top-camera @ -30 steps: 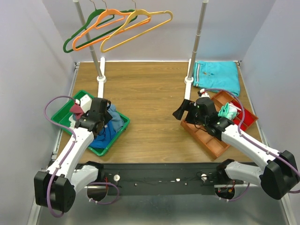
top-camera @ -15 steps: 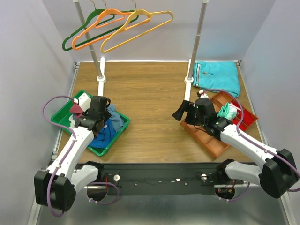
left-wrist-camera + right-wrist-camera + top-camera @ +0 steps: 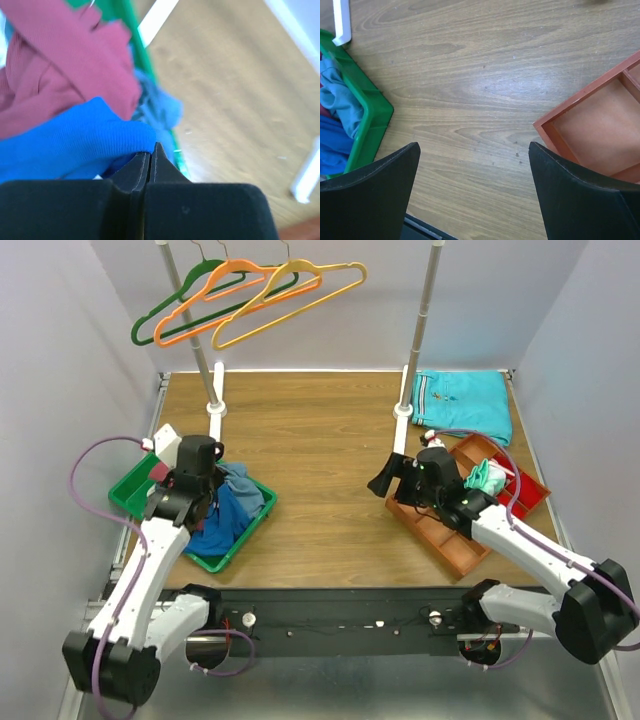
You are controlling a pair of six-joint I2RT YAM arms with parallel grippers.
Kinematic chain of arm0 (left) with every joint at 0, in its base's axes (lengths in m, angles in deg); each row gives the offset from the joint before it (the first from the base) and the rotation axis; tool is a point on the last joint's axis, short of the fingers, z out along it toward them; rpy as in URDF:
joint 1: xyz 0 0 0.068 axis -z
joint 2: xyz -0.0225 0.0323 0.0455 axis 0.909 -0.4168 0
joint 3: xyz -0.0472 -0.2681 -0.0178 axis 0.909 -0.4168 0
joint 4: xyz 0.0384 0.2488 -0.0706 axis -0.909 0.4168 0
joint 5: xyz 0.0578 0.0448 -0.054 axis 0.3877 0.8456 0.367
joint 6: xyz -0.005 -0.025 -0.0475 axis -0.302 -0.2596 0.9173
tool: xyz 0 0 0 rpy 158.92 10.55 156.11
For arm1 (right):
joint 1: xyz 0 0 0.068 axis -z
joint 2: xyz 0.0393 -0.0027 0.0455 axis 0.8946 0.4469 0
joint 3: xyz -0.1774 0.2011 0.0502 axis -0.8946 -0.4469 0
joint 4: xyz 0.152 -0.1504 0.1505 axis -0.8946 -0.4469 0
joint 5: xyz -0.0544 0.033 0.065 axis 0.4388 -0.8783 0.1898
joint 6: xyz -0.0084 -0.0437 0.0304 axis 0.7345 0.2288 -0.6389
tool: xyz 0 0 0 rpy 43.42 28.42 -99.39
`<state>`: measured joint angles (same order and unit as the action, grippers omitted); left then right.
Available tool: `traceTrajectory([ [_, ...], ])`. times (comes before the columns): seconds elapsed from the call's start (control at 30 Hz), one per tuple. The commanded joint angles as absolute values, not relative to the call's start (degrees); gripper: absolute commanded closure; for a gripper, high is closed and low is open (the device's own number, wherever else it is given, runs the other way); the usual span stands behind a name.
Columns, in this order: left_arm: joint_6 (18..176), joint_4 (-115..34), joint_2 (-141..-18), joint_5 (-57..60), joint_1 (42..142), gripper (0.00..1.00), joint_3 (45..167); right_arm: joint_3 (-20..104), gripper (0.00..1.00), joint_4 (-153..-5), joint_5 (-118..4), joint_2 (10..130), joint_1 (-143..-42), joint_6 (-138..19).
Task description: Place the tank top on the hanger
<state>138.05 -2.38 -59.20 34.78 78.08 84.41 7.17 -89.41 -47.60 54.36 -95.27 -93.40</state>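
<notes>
The royal blue tank top (image 3: pixel 218 525) lies bunched in the green bin (image 3: pixel 257 520) at the left. My left gripper (image 3: pixel 198 502) points down into the bin. In the left wrist view its jaws (image 3: pixel 151 150) are pressed together, with the tank top's blue cloth (image 3: pixel 75 140) coming out at the tips. The yellow hanger (image 3: pixel 290 302) hangs on the rack at the back, far from both arms. My right gripper (image 3: pixel 383 480) hovers open over bare wood near the middle. Nothing is between its fingers (image 3: pixel 474 146), and the tank top (image 3: pixel 332 140) shows at that view's left edge.
A maroon cloth (image 3: pixel 65 75) and a pale blue cloth (image 3: pixel 160 107) share the bin. Orange (image 3: pixel 215 305) and green (image 3: pixel 175 310) hangers hang beside the yellow one. A folded turquoise garment (image 3: pixel 462 403) lies back right. A red-brown divided tray (image 3: pixel 440 535) sits under the right arm. Two rack posts (image 3: pixel 425 320) stand behind.
My left gripper has closed from open and risen, and the blue cloth is pulled up with it. The right arm has not moved.
</notes>
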Motion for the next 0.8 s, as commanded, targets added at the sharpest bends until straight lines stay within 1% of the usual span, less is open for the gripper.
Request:
traceTrajectory([
  [0.0, 132.1, -0.9, -50.0, 32.5, 77.7, 1.00, 90.0, 9.9, 0.04, -91.7, -47.1, 52.1, -95.5, -92.5],
  [0.17, 129.2, 3.3, -45.6, 32.5, 77.6, 1.00, 98.6, 12.8, 0.04, -92.1, -48.2, 52.9, -95.5, -92.5],
  [0.33, 126.3, 5.0, -45.4, 33.1, 77.6, 1.00, 109.4, 16.0, 0.03, -91.9, -48.9, 54.8, -95.5, -91.9],
  [0.53, 122.7, -0.4, -48.7, 30.1, 77.6, 1.00, 119.2, 20.5, 0.03, -91.2, -49.1, 58.0, -95.5, -92.0],
  [0.7, 121.3, -4.9, -54.6, 26.6, 77.6, 1.00, 132.2, 25.3, 0.04, -92.5, -51.4, 61.0, -95.5, -91.8],
  [0.77, 120.7, -6.9, -56.9, 23.3, 77.6, 1.00, 137.0, 27.5, 0.03, -93.3, -51.2, 61.8, -95.5, -91.6],
])
